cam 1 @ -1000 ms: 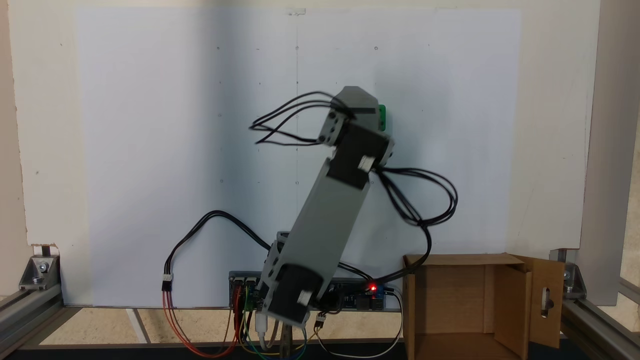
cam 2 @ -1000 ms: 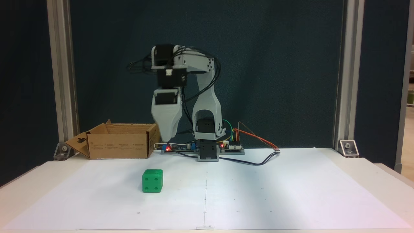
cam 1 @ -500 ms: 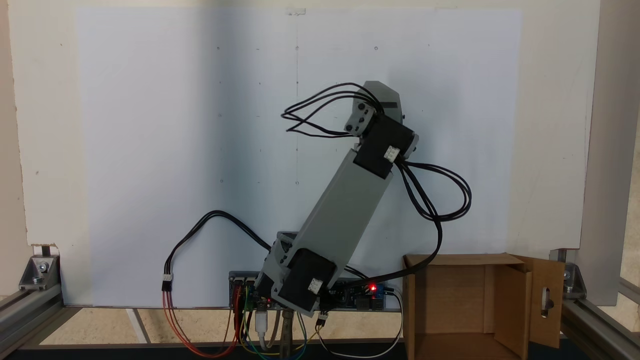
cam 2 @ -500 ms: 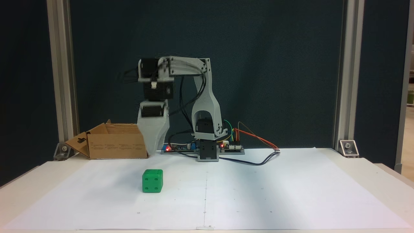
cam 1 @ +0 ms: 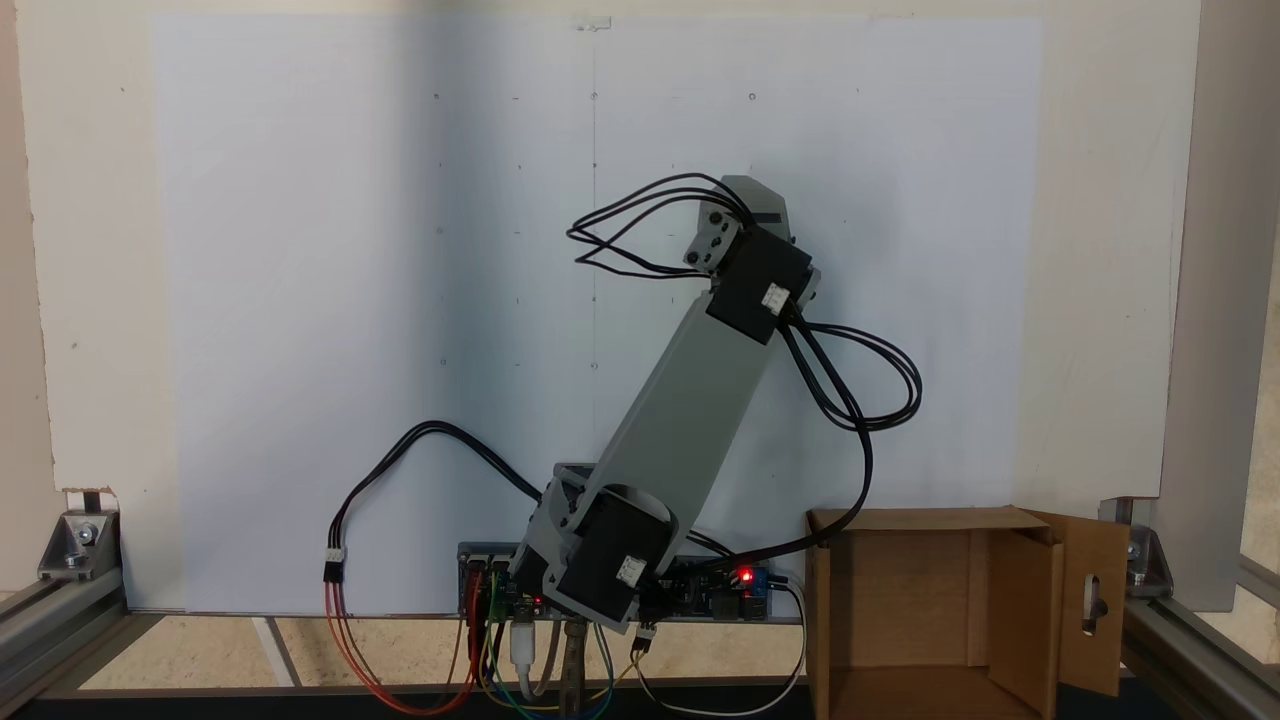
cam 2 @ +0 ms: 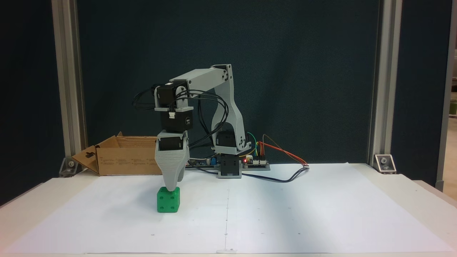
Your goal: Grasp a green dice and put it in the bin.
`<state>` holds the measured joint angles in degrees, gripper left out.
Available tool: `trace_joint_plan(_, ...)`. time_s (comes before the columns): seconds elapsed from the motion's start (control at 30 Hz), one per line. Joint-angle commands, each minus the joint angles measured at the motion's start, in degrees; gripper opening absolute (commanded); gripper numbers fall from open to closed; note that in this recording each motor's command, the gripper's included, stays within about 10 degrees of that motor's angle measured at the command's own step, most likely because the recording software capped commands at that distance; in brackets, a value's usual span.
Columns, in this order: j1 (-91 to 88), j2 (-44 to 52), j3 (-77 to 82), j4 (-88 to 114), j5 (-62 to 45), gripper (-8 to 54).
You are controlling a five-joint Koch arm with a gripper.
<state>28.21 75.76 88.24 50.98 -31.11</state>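
Your pincer [cam 2: 171, 188] points straight down with its tip at the top of the green dice [cam 2: 168, 201], which sits directly beneath it on the counter [cam 2: 285, 210]. Your pincer is partly open. The bin [cam 2: 123, 160] stands behind it, to its left.

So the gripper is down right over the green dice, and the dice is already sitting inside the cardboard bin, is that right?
Not quite. The gripper is down right over the green dice, but the dice sits on the white paper, well in front of the cardboard bin, not inside it. The fixed view facing the arm shows this.
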Motion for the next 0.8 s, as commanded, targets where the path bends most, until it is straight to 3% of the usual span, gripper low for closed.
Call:
trace_joint_plan(0.0,0.2,0.4,-0.4,-2.0,-4.1,44.1)
trace_joint_plan(0.77,2.5,-2.5,2.5,-11.1,-4.0,43.2)
